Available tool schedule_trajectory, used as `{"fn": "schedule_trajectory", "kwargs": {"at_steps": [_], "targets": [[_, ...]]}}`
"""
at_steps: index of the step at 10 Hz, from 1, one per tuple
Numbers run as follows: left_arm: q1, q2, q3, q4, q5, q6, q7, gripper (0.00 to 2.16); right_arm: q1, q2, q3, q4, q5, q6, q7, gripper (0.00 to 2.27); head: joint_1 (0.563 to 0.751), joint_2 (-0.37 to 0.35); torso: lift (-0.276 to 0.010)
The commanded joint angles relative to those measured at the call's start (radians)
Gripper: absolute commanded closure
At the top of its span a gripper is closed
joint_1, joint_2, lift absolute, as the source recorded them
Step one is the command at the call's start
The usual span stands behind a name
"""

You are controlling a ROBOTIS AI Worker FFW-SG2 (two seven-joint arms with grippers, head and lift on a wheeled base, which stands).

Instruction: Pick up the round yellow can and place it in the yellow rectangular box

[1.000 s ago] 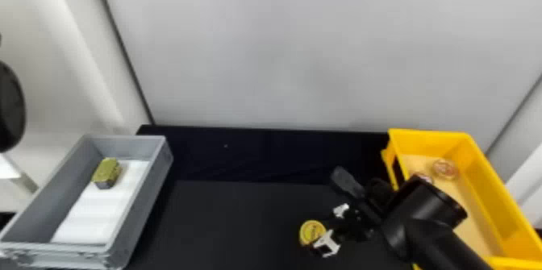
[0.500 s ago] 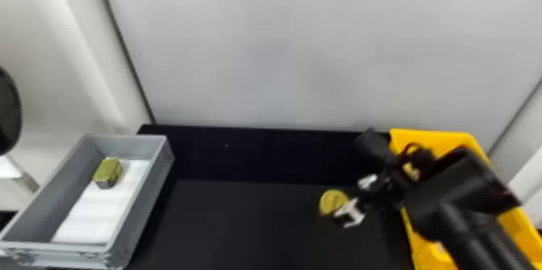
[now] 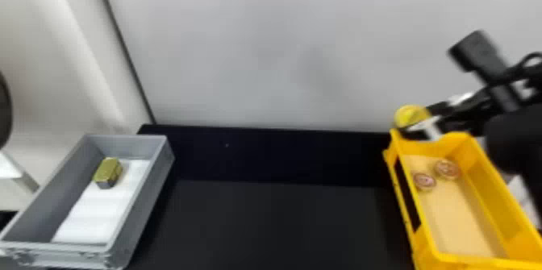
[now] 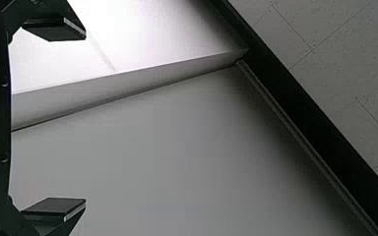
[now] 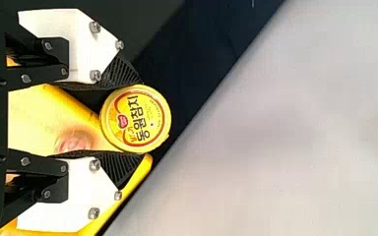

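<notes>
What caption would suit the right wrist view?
Round yellow can held between the fingers of the right gripper, with part of the yellow box behind.

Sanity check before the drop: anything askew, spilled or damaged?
Nothing stands out. The yellow can sits between the right tool's fingers, undented on its visible lid. Two round cans lie inside the yellow box, and the gold tin is inside the gray box. No visible spill.
</notes>
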Motion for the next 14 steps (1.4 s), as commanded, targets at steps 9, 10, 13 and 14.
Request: {"fn": "schedule_trajectory", "kwargs": {"at_steps": [9, 10, 13, 14], "targets": [[-0.032, 0.016, -0.03, 0.008, -0.001, 0.008, -0.006, 0.09, 0.046, -0.082, -0.48, 0.603, -0.583, -0.28, -0.45, 0.7, 0.663, 0.054, -0.01], [-0.038, 0.016, -0.037, 0.014, -0.001, 0.005, -0.006, 0.09, 0.029, -0.082, -0.469, 0.673, -0.6, -0.298, -0.479, 0.7, 0.663, 0.054, -0.01], [-0.044, 0.014, -0.045, 0.019, -0.001, 0.0, -0.008, 0.09, 0.015, -0.083, -0.454, 0.822, -0.637, -0.338, -0.519, 0.7, 0.663, 0.054, -0.01], [-0.044, 0.014, -0.045, 0.019, -0.001, -0.001, -0.008, 0.09, 0.015, -0.086, -0.449, 0.859, -0.637, -0.347, -0.52, 0.7, 0.663, 0.054, -0.01]]}}
